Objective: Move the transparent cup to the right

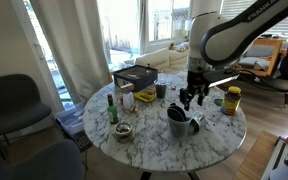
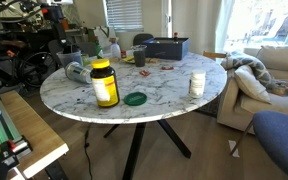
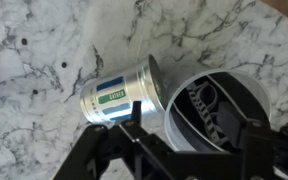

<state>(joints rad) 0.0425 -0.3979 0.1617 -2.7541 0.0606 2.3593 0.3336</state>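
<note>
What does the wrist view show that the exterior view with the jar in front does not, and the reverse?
Only the wrist view: the blue-green label on the cup lying on its side, and the inside of the clear cup beside it. Only that exterior view: the jar, a green lid, a white bottle, a black box, a sofa. Both: the marble table.

A round marble table [image 2: 169,85] carries a yellow jar [image 2: 104,83] at its near left, a green lid [image 2: 135,98] just beside it, a white tub [image 2: 197,84] to the right and a black box [image 2: 167,47] at the far side.
</note>
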